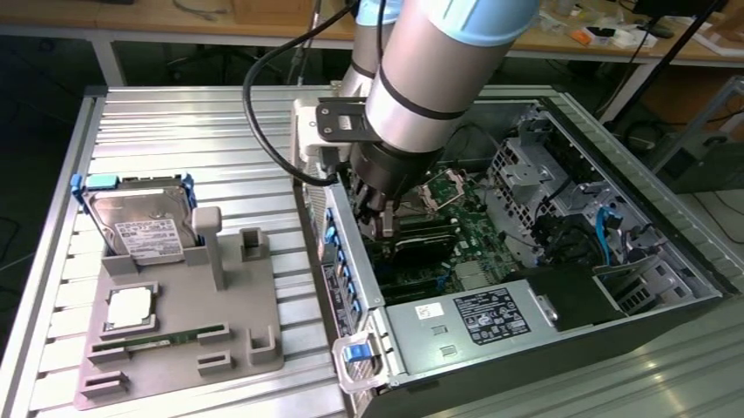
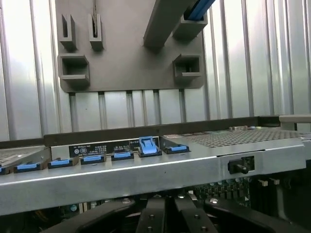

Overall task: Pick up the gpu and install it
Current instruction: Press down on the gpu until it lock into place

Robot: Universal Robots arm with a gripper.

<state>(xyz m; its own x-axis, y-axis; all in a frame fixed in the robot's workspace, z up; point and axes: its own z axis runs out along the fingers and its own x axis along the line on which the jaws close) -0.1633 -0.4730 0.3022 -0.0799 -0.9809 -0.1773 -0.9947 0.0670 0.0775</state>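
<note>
My jaws: closed, down inside the open computer case [image 1: 651, 287], the gripper [image 1: 385, 228] just above the motherboard [image 1: 471, 222]; whether they pinch anything I cannot tell.
The gpu: a dark card [image 1: 421, 244] sits on the board right under my gripper; I take that for the gpu, seemingly at its slot, though my wrist hides part of it.
Risk, seating: if the card is tilted or short of its slot, pressing could bend it or strain the board.
Risk, collision: the case's rear wall with its blue slot clips [image 2: 148, 145] is just beside my fingers [image 2: 153, 218]; drifting sideways would scrape it.
Risk, cable: my black cable [image 1: 261, 131] loops near the case edge and could snag.
Around: grey holder tray [image 1: 174, 348] on the ribbed desk [image 1: 174, 131], carrying a hard drive [image 1: 139, 231], a processor [image 1: 128, 306] and a memory stick [image 1: 163, 338], well apart from me.
In the way: drive cage [image 1: 529, 165] and power supply [image 1: 476, 318] hem in the bay.
</note>
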